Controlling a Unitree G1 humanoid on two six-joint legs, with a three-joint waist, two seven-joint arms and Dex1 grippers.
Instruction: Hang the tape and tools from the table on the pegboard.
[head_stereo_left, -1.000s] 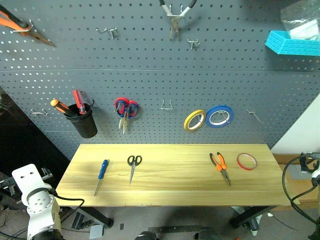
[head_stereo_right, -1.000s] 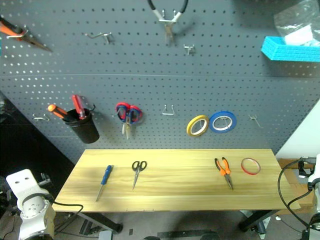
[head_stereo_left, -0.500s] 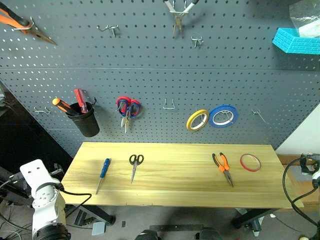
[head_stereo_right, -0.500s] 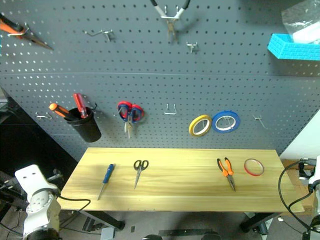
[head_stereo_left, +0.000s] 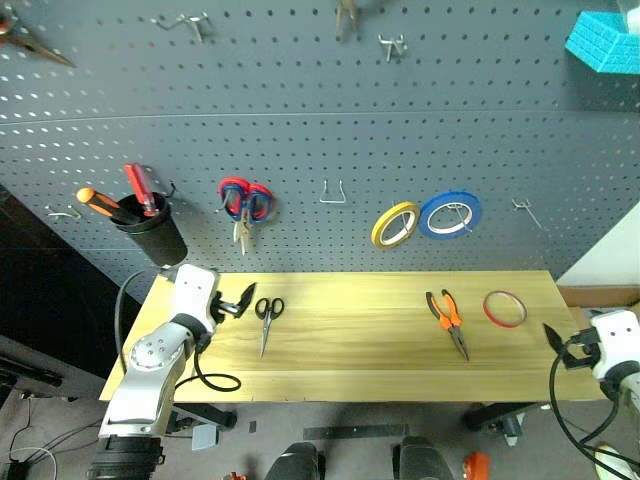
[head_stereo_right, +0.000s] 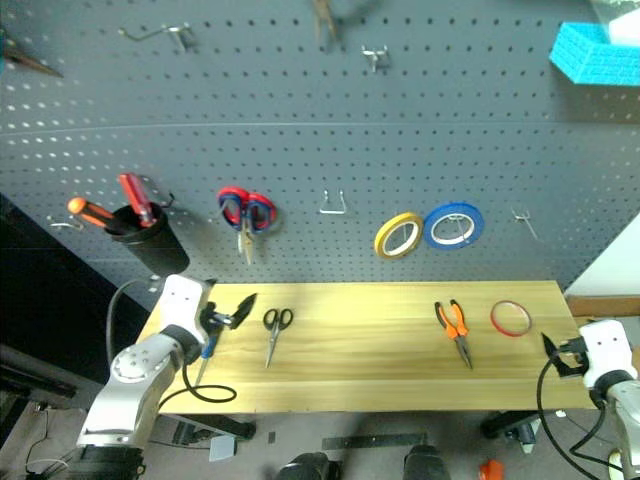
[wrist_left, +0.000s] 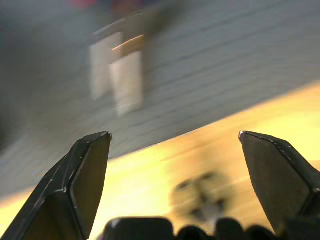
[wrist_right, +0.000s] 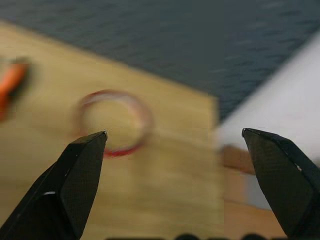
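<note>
The bench is a long top of light wood planks on black legs, its far edge against the pegboard, a dark grey perforated wall panel.

At the bench's left end the left gripper hangs over the wood with its fingers spread and nothing between them. Off the right end, the right gripper is likewise spread and empty, just beside the near right corner.

On the bench, near the left end, lies the blue-handled screwdriver, partly hidden by the left arm. Just beside it are the black-handled scissors, blades toward the near edge. Toward the right end lie the pliers with orange-and-black handles, jaws toward the near edge, and beside them, nearer the far right corner, the red tape ring lies flat.

On the pegboard, a black cup hangs above the far left corner, holding a red-handled screwdriver and an orange-handled tool. Further along hang red-and-blue scissors, a bare hook, a yellow roll and a blue roll. A turquoise tray sits high on the right.
</note>
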